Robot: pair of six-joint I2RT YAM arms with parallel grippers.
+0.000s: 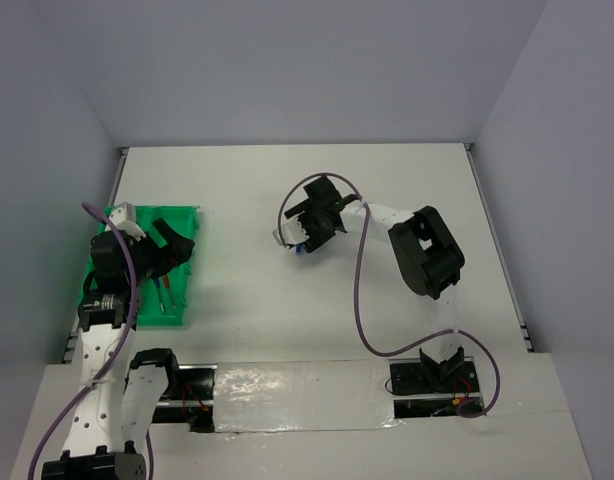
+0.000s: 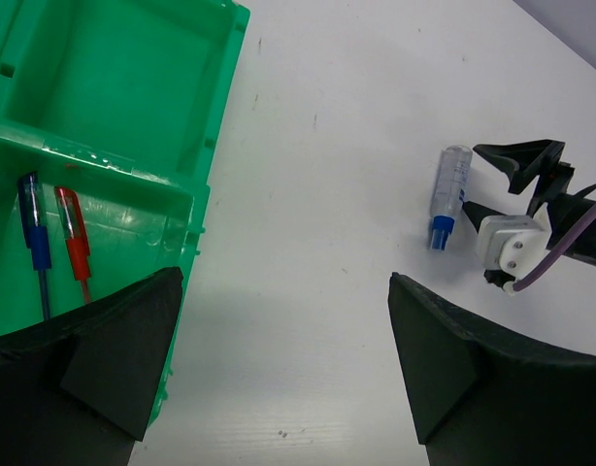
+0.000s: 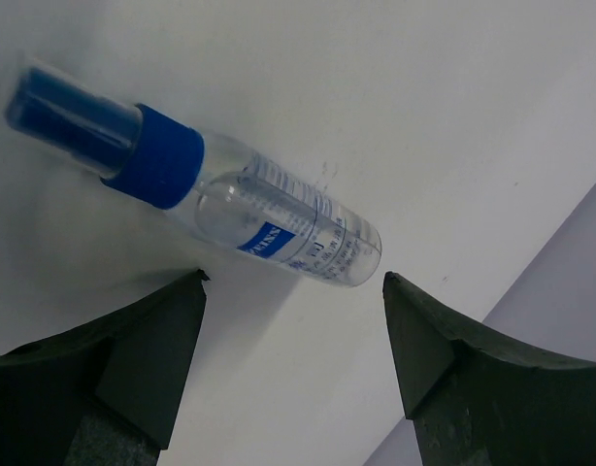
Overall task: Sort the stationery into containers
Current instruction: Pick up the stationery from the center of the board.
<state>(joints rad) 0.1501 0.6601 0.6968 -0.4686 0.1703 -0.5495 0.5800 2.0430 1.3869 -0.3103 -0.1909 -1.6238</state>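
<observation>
You are looking at a white surface (image 1: pixel 247 190) with plain grey walls around it. On the left sits the green tray (image 1: pixel 192 215). A blue screwdriver (image 2: pixel 34 228) and a red screwdriver (image 2: pixel 73 233) lie side by side in one of its boxes. Your left gripper (image 2: pixel 283 291) hangs over the tray, spread wide and holding nothing.

In the middle lies the blue-capped bottle (image 3: pixel 249 218), flat on the surface, well apart from the tray. Your right gripper (image 3: pixel 293 282) is just above it, spread wide too, so this arm is much nearer.

In the right wrist view the bottle's long side runs almost from one finger to the other. I think you must turn the wrist first, so the fingers close across its thin side.
</observation>
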